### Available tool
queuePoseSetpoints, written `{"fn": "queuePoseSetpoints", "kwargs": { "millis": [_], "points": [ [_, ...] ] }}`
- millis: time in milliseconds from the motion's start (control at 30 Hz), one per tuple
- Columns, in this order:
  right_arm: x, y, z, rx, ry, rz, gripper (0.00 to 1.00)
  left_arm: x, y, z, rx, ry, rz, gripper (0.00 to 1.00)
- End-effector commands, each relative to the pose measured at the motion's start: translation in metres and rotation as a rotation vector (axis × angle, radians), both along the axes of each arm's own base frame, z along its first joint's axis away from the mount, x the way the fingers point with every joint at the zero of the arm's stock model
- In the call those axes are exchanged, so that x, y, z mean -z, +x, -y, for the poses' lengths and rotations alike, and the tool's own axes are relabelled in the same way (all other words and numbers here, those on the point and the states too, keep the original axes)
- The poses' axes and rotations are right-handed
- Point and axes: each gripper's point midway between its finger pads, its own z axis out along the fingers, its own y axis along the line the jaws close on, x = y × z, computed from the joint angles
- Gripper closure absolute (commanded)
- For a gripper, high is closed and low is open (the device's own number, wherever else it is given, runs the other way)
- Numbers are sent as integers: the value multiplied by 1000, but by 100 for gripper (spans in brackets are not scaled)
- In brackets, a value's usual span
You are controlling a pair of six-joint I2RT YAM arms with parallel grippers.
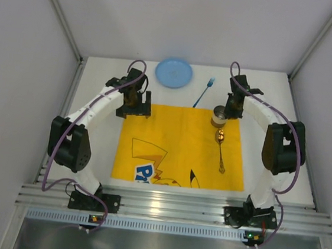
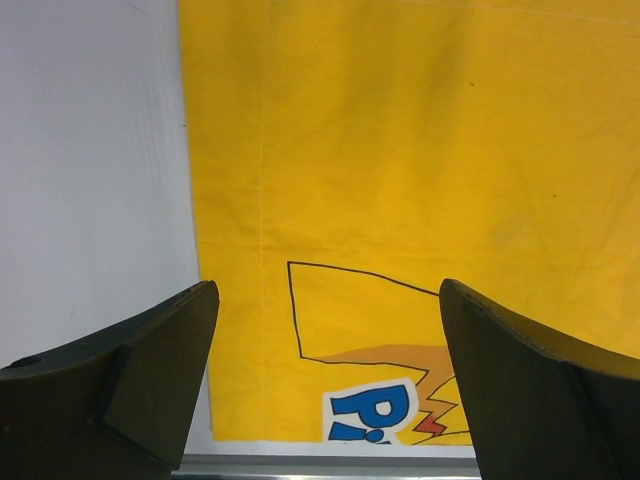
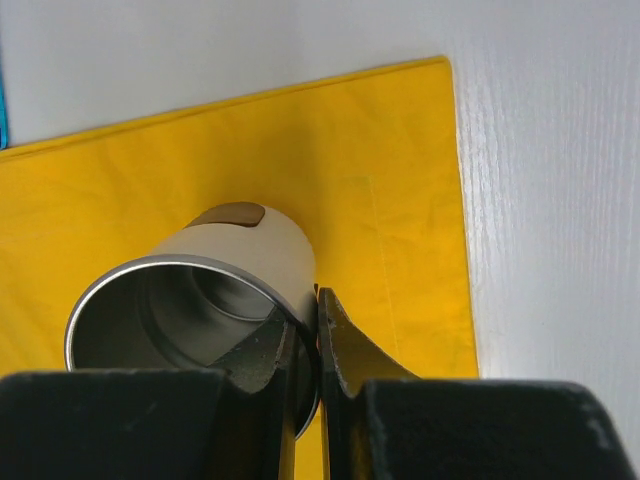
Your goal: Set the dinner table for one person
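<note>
The dinner table (image 1: 99, 85) is a white top carrying a yellow cartoon-printed placemat (image 1: 176, 143). A steel cup (image 1: 219, 114) with a cream outer wall (image 3: 240, 255) is at the placemat's far right corner. My right gripper (image 3: 315, 300) is shut on its wall, one finger inside the cup and one outside. A bronze spoon (image 1: 220, 148) lies on the placemat's right side, just nearer than the cup. My left gripper (image 2: 328, 295) hangs open above the placemat's (image 2: 400, 150) left part, with nothing between its fingers.
A blue plate (image 1: 173, 72) and a blue fork (image 1: 204, 91) lie on the white top beyond the placemat. A silver rail (image 2: 320, 465) runs along the near edge. Grey walls close in both sides.
</note>
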Motion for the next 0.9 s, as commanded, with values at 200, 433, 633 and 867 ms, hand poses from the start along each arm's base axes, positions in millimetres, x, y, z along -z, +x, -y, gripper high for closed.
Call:
{"fn": "queuePoseSetpoints", "kwargs": {
  "millis": [200,433,633,867],
  "points": [
    [20,19,8,42,-60,13,82,-16,-8,-4,16,-13,40,3],
    [-33,16,10,44,-56,98,33,-15,-10,-6,3,-8,41,3],
    [-116,39,-5,2,19,251,33,-11,-9,-4,-1,-16,36,2],
    [-120,112,-55,-127,94,307,37,-9,-8,-2,-5,-20,30,3]
  ]
}}
